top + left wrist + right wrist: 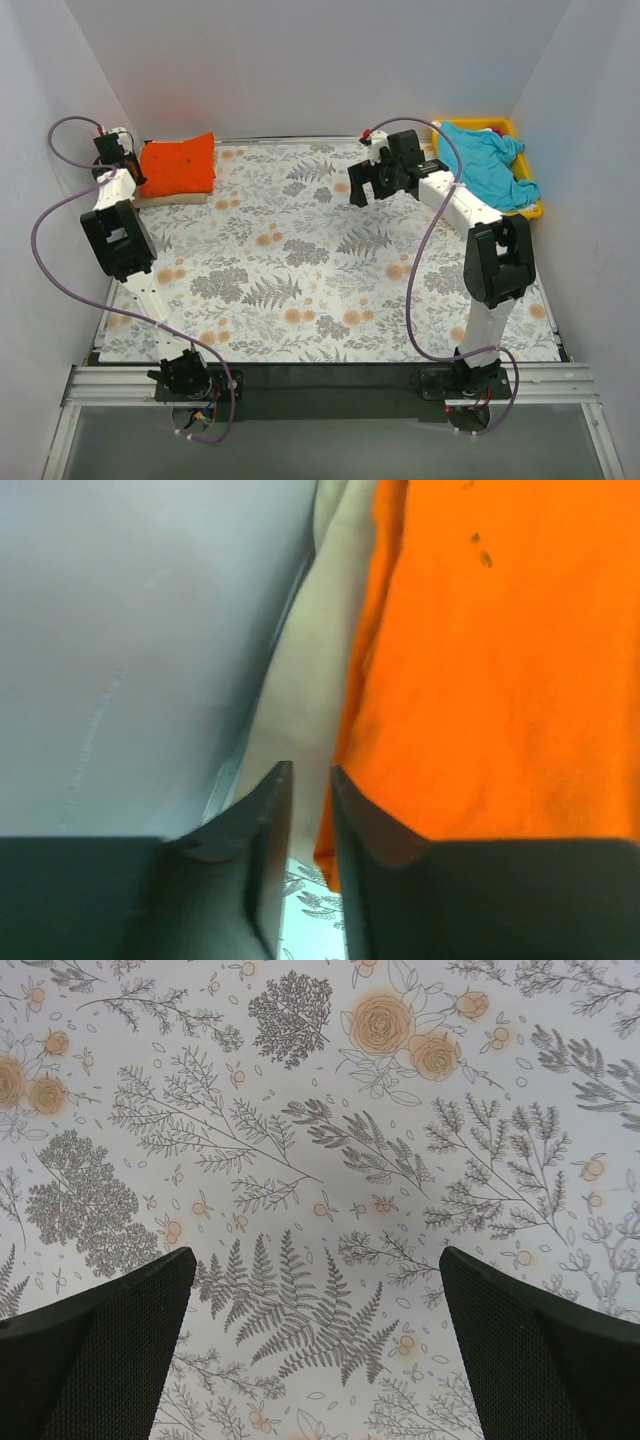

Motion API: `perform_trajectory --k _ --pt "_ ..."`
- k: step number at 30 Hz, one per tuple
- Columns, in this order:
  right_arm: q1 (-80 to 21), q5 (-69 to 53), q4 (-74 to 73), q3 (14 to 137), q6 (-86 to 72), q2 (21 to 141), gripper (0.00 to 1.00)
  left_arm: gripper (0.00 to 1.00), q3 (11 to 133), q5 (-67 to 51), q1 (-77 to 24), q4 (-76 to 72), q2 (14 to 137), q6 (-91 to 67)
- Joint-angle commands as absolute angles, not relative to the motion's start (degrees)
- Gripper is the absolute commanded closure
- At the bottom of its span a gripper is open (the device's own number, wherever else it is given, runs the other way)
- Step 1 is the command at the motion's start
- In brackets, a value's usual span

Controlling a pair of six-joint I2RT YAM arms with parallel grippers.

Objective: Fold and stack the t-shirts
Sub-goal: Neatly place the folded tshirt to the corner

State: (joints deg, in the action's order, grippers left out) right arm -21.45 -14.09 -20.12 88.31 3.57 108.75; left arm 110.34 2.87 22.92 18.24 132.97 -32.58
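While the right gripper hangs above the far right part of the fern-and-flower cloth, its two dark jaws stand spread as wide as the wrist view allows, with nothing but printed ferns and orange blooms showing between them, so it holds nothing. Over at the far left corner of that cloth, the orange-red t-shirt lies folded into a neat block on top of the tan t-shirt, whose pale edge shows as a strip along the near and left sides of the orange one. Beside this pile, close against the white side wall, sits the left gripper, its jaws drawn nearly together with only a narrow slit between them. The tan edge lies just beyond the tips and a sliver of the printed cloth shows through the slit, but whether the tips pinch any fabric I cannot tell. Past the cloth's far right corner, the turquoise t-shirt lies crumpled in the yellow plastic tray, spilling over its rim.
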Motion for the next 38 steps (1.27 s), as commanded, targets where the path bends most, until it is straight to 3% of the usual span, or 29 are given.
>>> perform_trajectory --k 1,2,3,4,5,6,10,16,20,24,31,38 --pt "-20.13 -12.22 -21.09 87.98 6.85 102.93 0.02 0.75 112.86 0.98 23.38 20.13 127.45 -33.40" --pt "-19.08 -12.13 -21.44 87.72 7.20 101.53 0.02 0.72 112.07 -2.17 23.38 20.21 123.87 -33.83" --pt "-18.46 -12.13 -22.23 87.45 7.64 100.82 0.02 0.62 110.84 -6.37 23.20 20.30 122.19 -33.84" --pt "-17.67 -12.22 -22.67 86.84 8.43 99.94 0.02 0.48 110.48 -8.16 22.94 20.65 120.17 -33.92" --pt "-15.93 -12.22 -23.11 86.49 8.70 98.37 0.02 0.27 110.39 -9.74 22.68 22.22 118.58 -34.10" --pt "-14.95 -12.91 -24.16 86.22 9.14 97.48 0.02 0.19 110.65 -12.02 21.98 23.28 115.69 -34.28" --pt "-9.15 -14.14 -27.06 84.38 10.46 93.00 0.02 0.05 114.25 -17.03 20.74 30.05 110.05 -35.59" --pt "-1.15 -16.00 -32.95 81.48 11.95 86.84 0.02 0.04 112.42 -25.91 16.97 41.21 102.50 -33.33" --pt "-0.62 -15.99 -37.17 78.93 12.48 82.46 0.02 0.03 101.28 -21.80 9.68 42.81 95.05 -33.05" --pt "-0.62 -16.52 -39.63 72.36 10.99 78.41 0.02 0.02 81.97 -22.76 4.58 38.85 86.24 -34.89" --pt "-0.70 -24.87 -40.17 59.35 12.65 71.29 0.02 0.02 62.79 -24.17 3.78 35.25 73.67 -36.74" --pt "-0.79 -25.84 -39.99 54.14 13.97 68.12 0.02 0.02 56.51 -24.43 3.78 34.71 66.54 -36.83"
